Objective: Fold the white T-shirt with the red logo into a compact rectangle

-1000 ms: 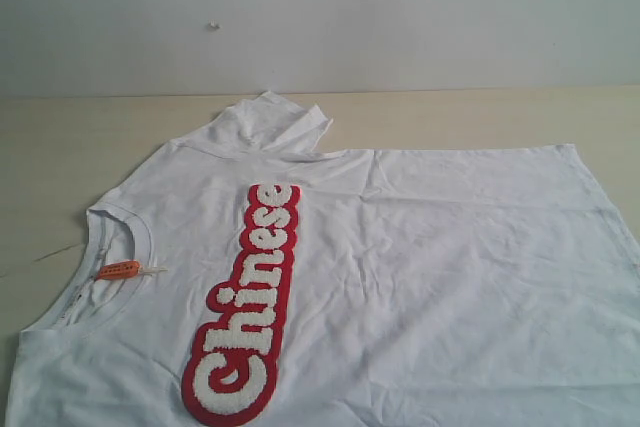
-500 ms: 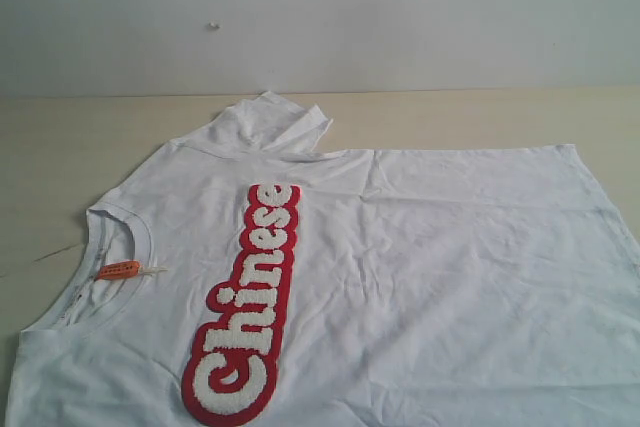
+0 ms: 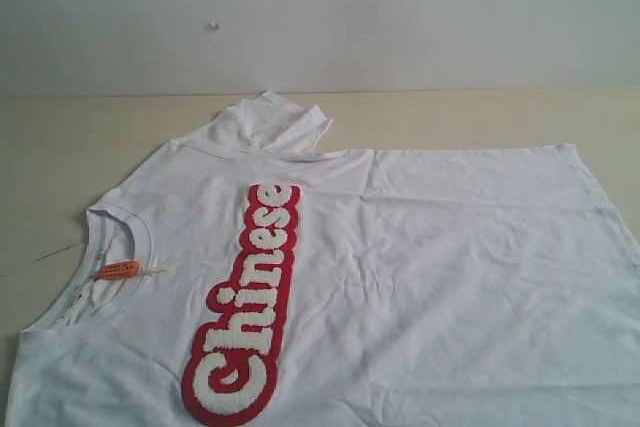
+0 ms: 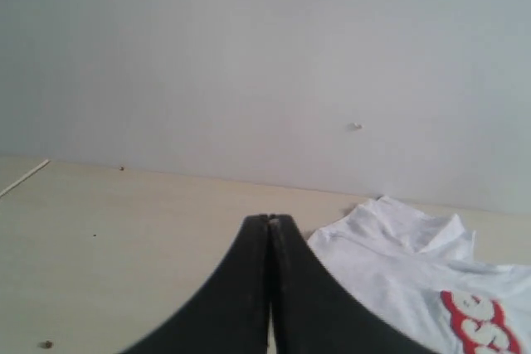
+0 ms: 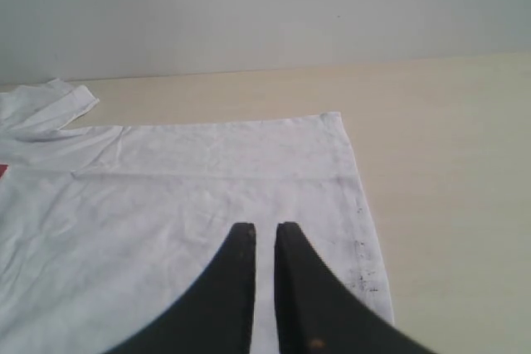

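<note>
Widest first: pale wooden table (image 3: 60, 137), backed by a plain grey wall; spread over most of it, front up, the white T-shirt (image 3: 430, 277), collar end toward the left of the exterior view, hem toward the right, near side cut off by the lower edge of that view; lightly creased across the body but lying flat. Likely to handle as thin cotton: light, limp, too soft to keep a crease unaided, apt to drag and bunch if pulled across the tabletop rather than lifted; nothing fragile about it. Running across the chest, the red logo (image 3: 250, 297), thick and fuzzy, probably stiffer than the cloth around it and best kept off any fold line. At the far edge, one short sleeve (image 3: 275, 122), flopped back on itself and rumpled; worth smoothing or tucking in first. Best places to pinch, by judgement: the far hem corner (image 5: 336, 118) and its near twin, or the shoulder seams, both layers together, one arm to each end for an even lift. Smaller: ribbed collar (image 3: 140, 232), then the orange neck tag (image 3: 118, 270) inside it. Neither arm seen in the exterior view. Left gripper (image 4: 270, 220) over bare table near the sleeve end, fingers pressed together on nothing; right gripper (image 5: 265, 228) above the hem end of the shirt, fingers barely apart with only a thin slit between, holding nothing. Smallest of all, a few dark specks (image 5: 361, 263) along the hem edge.
</note>
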### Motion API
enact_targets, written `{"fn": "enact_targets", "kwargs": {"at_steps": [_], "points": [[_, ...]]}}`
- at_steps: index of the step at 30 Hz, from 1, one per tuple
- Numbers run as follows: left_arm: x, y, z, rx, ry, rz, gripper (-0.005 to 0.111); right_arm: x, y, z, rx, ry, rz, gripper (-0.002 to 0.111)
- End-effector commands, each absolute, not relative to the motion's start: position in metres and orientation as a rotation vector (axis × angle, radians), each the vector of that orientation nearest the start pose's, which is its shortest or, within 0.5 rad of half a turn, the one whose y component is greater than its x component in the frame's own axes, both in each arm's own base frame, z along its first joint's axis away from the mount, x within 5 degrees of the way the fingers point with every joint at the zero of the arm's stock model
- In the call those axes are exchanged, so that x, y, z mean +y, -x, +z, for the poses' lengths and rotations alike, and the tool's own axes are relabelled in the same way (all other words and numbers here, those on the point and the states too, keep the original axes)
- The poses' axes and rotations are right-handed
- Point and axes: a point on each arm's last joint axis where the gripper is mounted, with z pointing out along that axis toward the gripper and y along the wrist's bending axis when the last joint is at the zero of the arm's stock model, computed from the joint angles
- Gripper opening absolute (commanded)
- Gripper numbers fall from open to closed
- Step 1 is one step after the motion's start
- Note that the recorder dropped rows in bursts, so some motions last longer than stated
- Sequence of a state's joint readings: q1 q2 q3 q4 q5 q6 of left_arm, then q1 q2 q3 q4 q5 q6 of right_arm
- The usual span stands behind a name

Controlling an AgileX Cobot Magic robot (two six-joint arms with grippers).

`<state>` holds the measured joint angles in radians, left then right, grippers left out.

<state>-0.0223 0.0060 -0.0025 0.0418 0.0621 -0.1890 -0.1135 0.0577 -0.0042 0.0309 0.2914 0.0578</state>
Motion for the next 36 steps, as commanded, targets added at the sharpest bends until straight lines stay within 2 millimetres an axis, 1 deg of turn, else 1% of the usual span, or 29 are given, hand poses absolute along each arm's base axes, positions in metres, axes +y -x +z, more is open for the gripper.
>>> {"fn": "enact_targets", "kwargs": {"at_steps": [1, 8, 12, 15, 21, 24, 30, 33, 36], "points": [[-0.001, -0.056, 0.213, 1.480, 0.226, -0.276, 0.000, -0.007, -0.059, 0.190, 1.749, -0.167, -0.027, 0.010], [-0.001, -0.056, 0.217, 1.423, 0.267, -0.340, 0.000, -0.007, -0.061, 0.207, 1.554, -0.185, 0.003, 0.010], [-0.001, -0.055, 0.221, 1.381, 0.258, -0.345, 0.000, -0.008, -0.060, 0.215, 1.458, -0.287, 0.106, 0.010], [-0.001, -0.055, 0.222, 1.368, 0.255, -0.347, 0.000, -0.009, -0.060, 0.217, 1.421, -0.368, 0.182, 0.010], [-0.001, -0.055, 0.222, 1.367, 0.265, -0.359, 0.000, -0.010, -0.060, 0.217, 1.406, -0.431, 0.243, 0.010], [-0.001, -0.055, 0.220, 1.370, 0.369, -0.474, 0.000, -0.009, -0.060, 0.215, 1.411, -0.480, 0.299, 0.010], [-0.001, -0.055, 0.220, 1.365, 0.420, -0.534, 0.000, -0.008, -0.060, 0.213, 1.441, -0.477, 0.304, 0.009], [-0.002, -0.056, 0.217, 1.417, 0.445, -0.545, 0.000, -0.007, -0.061, 0.210, 1.471, -0.475, 0.312, 0.006], [-0.003, -0.053, 0.227, 1.429, 0.425, -0.566, 0.000, -0.007, -0.061, 0.210, 1.477, -0.474, 0.314, 0.003]]}}
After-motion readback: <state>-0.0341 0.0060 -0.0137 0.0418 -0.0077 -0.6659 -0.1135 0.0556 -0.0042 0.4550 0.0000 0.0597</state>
